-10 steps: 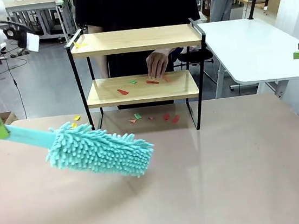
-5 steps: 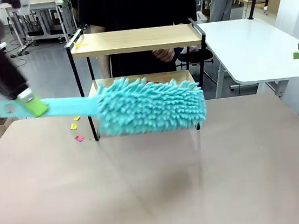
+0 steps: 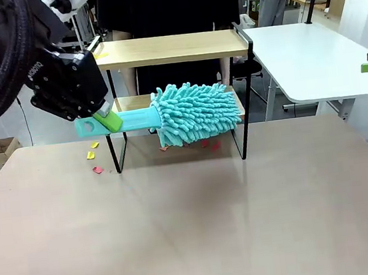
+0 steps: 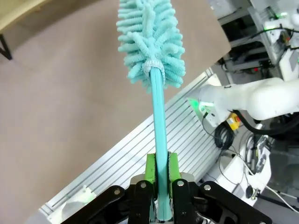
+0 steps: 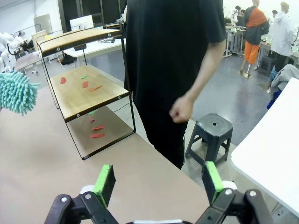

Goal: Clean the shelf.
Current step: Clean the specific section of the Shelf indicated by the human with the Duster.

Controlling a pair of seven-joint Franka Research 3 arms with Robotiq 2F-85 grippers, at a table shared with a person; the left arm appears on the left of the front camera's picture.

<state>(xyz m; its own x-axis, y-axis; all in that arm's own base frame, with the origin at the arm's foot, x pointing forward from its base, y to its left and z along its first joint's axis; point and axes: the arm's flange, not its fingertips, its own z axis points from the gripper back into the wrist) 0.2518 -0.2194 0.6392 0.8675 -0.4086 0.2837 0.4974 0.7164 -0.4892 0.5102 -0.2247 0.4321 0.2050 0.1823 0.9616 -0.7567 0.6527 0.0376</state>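
Left gripper [image 3: 106, 119] pinches the duster [image 3: 194, 113] by its handle, right at the shelf [image 3: 173, 47]!
The fluffy head sticks out sideways from that gripper, across the front of the lower board, and the shelf stands just beyond on the tabletop [image 3: 195, 230]. Paper scraps [image 3: 96, 169] lie below the gripper. Right gripper [image 5: 158, 181] is spread wide and holds nothing, with the shelf ahead to its left and the person's hand [image 5: 181, 111] ahead.

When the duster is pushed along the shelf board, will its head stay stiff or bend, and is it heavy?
The duster has a head of soft fringes, so it will probably squash against the shelf. Its thin handle looks straight in the left claw, so it is likely fairly stiff. It seems light: held by its end, it does not droop.
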